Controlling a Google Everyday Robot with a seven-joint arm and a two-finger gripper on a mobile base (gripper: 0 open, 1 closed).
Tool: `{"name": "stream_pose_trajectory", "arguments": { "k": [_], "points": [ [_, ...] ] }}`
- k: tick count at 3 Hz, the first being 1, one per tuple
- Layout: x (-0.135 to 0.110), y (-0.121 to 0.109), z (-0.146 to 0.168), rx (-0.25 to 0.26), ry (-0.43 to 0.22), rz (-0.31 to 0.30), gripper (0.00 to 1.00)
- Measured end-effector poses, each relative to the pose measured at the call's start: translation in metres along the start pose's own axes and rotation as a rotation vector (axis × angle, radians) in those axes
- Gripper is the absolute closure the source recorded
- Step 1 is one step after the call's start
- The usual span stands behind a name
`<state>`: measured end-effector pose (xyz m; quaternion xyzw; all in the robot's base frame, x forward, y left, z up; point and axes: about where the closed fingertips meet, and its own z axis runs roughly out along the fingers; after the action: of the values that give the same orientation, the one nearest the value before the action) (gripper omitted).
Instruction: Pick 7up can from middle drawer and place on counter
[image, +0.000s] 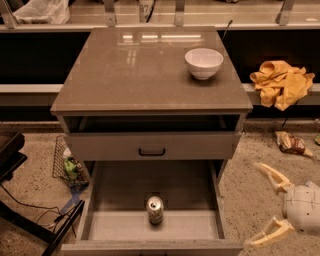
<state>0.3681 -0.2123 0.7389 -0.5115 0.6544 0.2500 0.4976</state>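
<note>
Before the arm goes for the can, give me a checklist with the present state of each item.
1. Middle drawer pulled out: ok.
2. 7up can upright on the drawer floor, nothing touching it: ok.
3. Gripper open: ok, fingers spread wide.
4. Gripper lined up over the can: not ok; it hangs right of the drawer, outside its wall.
5. Free room on the counter: ok; only a white bowl at its back right.
6. Can full or empty: cannot tell.
</note>
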Motion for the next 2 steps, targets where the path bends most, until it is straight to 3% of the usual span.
{"name": "stream_pose_trajectory", "arguments": {
  "k": [1, 2],
  "points": [
    [0.018, -0.001, 0.025, -0.012, -0.005, 0.028, 0.00],
    [0.057, 0.001, 0.079, -0.039, -0.016, 0.065, 0.00]
  ]
}}
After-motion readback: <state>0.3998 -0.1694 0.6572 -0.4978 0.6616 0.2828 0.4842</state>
